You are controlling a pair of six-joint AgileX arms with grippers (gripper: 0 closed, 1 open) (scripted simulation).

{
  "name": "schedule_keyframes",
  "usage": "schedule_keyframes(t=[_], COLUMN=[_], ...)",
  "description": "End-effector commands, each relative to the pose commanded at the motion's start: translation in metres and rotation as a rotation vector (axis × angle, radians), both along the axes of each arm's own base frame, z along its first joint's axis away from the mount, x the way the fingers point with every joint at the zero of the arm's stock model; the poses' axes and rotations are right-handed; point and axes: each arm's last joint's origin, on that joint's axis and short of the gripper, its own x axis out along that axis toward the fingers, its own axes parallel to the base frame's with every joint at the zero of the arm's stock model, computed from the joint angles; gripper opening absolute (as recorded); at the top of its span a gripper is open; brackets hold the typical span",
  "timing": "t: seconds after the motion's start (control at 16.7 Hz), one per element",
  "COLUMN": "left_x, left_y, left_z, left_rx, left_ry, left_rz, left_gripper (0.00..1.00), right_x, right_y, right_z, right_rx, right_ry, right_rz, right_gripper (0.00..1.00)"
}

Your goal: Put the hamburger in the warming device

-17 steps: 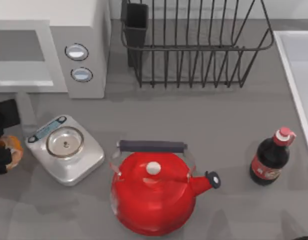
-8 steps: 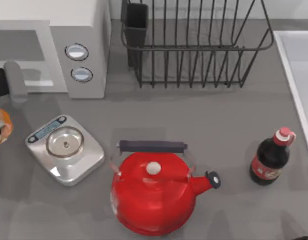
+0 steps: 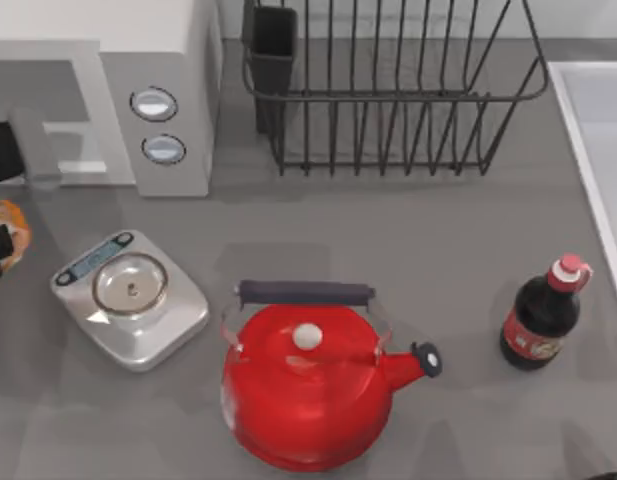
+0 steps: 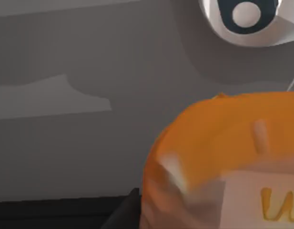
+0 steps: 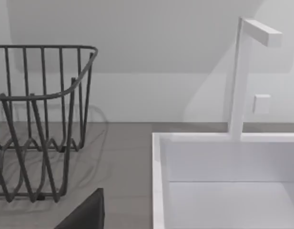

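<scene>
The hamburger (image 3: 6, 226), an orange-tan bun, is at the far left edge of the top view, in front of the warming device (image 3: 178, 50). That device is a white microwave with two round knobs (image 3: 154, 104) and a grey cavity (image 3: 38, 95). My left gripper (image 3: 0, 238) is shut on the hamburger, with black fingers on either side of it. The left wrist view has the hamburger (image 4: 218, 157) up close, with a dark finger (image 4: 123, 214) beside it. Only a dark tip of my right arm (image 3: 613, 476) appears, at the bottom right corner.
A silver kitchen scale (image 3: 131, 298) sits just right of the hamburger. A red kettle (image 3: 306, 375) stands front centre, a cola bottle (image 3: 543, 315) to its right. A black dish rack (image 3: 388, 90) and a white sink (image 3: 598, 150) are at the back right.
My left gripper has carried the hamburger away from the front of the table toward the microwave's opening, and the arm's grey link has come up in front of the cavity.
</scene>
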Motion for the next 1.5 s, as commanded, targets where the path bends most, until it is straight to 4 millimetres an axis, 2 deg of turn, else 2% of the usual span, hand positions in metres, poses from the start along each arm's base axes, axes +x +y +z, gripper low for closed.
schedule_keyframes(t=[0.36, 0.54, 0.72, 1.02, 1.26, 1.5], left_x=[0.048, 0.072, 0.085, 0.078, 0.056, 0.035], left_y=[0.008, 0.014, 0.020, 0.029, 0.034, 0.035], left_z=[-0.018, -0.028, -0.043, -0.079, -0.106, -0.121], left_rx=[-0.018, -0.089, -0.204, -0.440, -0.613, -0.722], left_ry=[-0.363, -0.616, -0.817, -0.995, -1.034, -1.026], left_rz=[0.232, 0.384, 0.529, 0.728, 0.838, 0.906], left_gripper=[0.00, 0.00, 0.00, 0.00, 0.00, 0.00], right_x=[0.000, 0.000, 0.000, 0.000, 0.000, 0.000], right_y=[0.000, 0.000, 0.000, 0.000, 0.000, 0.000], right_z=[0.000, 0.000, 0.000, 0.000, 0.000, 0.000], right_rx=[0.000, 0.000, 0.000, 0.000, 0.000, 0.000], right_ry=[0.000, 0.000, 0.000, 0.000, 0.000, 0.000], right_rz=[0.000, 0.000, 0.000, 0.000, 0.000, 0.000], right_gripper=[1.00, 1.00, 1.00, 1.00, 1.00, 1.00])
